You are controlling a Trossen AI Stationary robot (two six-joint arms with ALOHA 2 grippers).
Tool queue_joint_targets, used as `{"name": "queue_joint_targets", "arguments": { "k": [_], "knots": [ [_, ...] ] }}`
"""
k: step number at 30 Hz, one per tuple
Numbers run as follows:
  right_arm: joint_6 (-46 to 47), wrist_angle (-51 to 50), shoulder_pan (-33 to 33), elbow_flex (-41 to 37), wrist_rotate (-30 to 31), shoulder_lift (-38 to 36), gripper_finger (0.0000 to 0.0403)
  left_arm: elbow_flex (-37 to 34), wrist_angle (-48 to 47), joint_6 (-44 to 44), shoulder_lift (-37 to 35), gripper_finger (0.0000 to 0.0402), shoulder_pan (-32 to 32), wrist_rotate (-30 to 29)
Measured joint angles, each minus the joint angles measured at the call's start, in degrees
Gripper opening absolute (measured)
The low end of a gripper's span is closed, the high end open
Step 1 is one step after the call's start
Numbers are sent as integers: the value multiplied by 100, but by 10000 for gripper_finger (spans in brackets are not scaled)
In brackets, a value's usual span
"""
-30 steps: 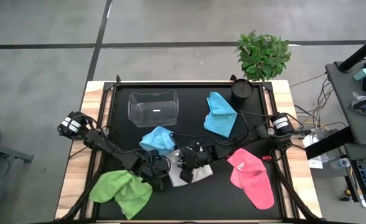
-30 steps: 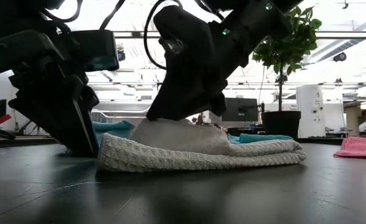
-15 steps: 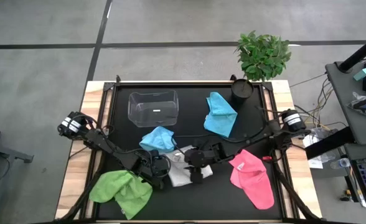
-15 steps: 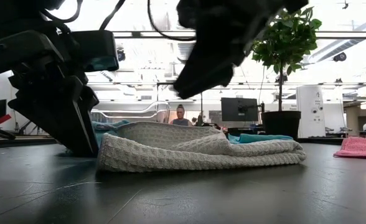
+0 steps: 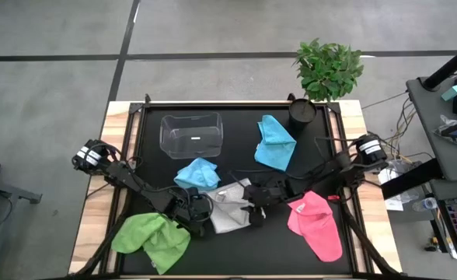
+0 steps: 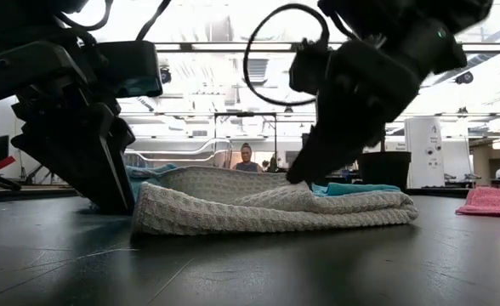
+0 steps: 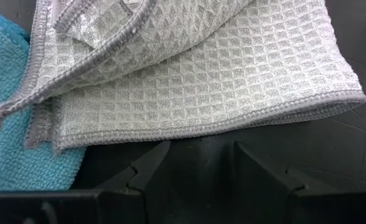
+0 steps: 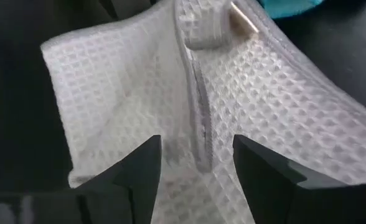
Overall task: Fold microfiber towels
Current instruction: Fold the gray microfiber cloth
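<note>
The pale grey-white towel [image 5: 230, 215] lies folded over on the black mat, its lower layer flat on the table [image 6: 267, 219]. My left gripper [image 7: 198, 163] stands open on the mat at the towel's left edge, the hem just ahead of its fingers. My right gripper [image 8: 195, 160] is open above the towel's right part, its fingers on either side of a raised hem ridge [image 8: 198, 118]. Two light blue towels [image 5: 197, 173] [image 5: 275, 144], a pink towel [image 5: 315, 225] and a lime green towel [image 5: 152, 239] lie bunched around them. My right gripper slants down from the table's right side. In the low view its fingertips [image 6: 301, 177] reach the top layer of the grey-white towel. I cannot tell whether they touch it.
A clear plastic tub [image 5: 191, 134] stands at the far left of the mat. A dark pot [image 5: 301, 113] with a plant stands at the far right corner. Bare mat lies along the near edge between the green and pink towels.
My right gripper has lifted off the towel's folded-over layer, gone a little to the right and come down again over the towel's right part. The upper layer has stayed folded over and puffed up a little where the gripper left it.
</note>
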Motion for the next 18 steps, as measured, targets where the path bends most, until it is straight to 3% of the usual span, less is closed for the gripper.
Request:
{"name": "queue_joint_targets", "arguments": {
  "k": [5,13,18],
  "knots": [
    [186,935,50,-159,-272,184,149,0,-8,5,0,157,0,0],
    [170,1472,131,58,-302,605,22,0,-8,7,-2,157,7,0],
    [-117,1600,206,438,-426,743,11,0,-10,9,-2,157,7,1]
  ]
}}
